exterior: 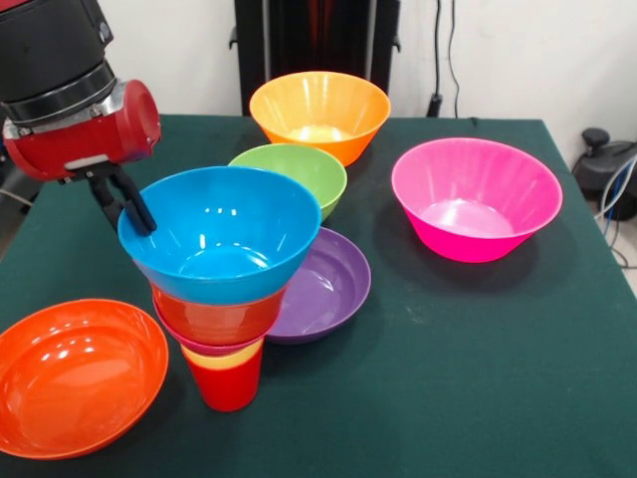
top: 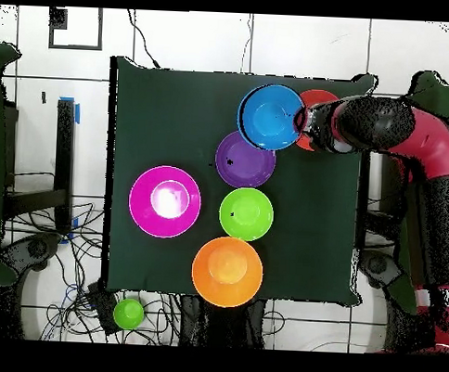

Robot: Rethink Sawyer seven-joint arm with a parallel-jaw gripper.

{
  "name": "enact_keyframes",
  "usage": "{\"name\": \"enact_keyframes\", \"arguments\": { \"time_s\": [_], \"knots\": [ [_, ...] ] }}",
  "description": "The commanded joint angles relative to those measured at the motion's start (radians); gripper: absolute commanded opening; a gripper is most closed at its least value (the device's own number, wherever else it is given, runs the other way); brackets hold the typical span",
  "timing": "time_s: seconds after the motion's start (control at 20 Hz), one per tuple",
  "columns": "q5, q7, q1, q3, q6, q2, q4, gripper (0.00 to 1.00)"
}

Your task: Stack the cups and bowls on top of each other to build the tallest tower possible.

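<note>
Nearest the camera we see an orange-red bowl (exterior: 75,375) lying upright at the bench's (exterior: 468,349) front left corner, a little apart from the tower (exterior: 224,289). That tower stands near the front edge on a red cup (exterior: 228,386), with a yellow cup's (exterior: 223,358) rim showing just above it, then a crimson-pink rim, an orange bowl (exterior: 217,317) and, widest and topmost, a blue bowl (exterior: 220,234).

We find the gripper (exterior: 137,214) at the blue bowl's left rim, its dark fingers (exterior: 144,219) reaching down on either side of that rim; whether they are pinching it or spread we cannot tell from either view.

Just behind and to the right of the tower a shallow purple bowl (exterior: 326,285) lies on the cloth, its left side partly hidden by the stack. A green bowl (exterior: 299,171) sits behind the tower, and a light orange bowl (exterior: 319,114) stands beyond it near the back edge. A magenta-pink bowl (exterior: 476,199) rests alone toward the back right corner.
</note>
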Motion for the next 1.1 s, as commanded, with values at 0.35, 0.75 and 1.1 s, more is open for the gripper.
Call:
{"name": "enact_keyframes", "arguments": {
  "time_s": [0.35,0.75,1.1],
  "knots": [
    [-0.093,-0.292,0.017,-0.003,-0.041,-0.041,0.041,0.0],
    [-0.093,-0.295,0.022,-0.003,-0.032,-0.038,0.025,0.0],
    [-0.087,-0.286,0.022,-0.003,-0.025,-0.032,0.021,0.0]
  ]
}}
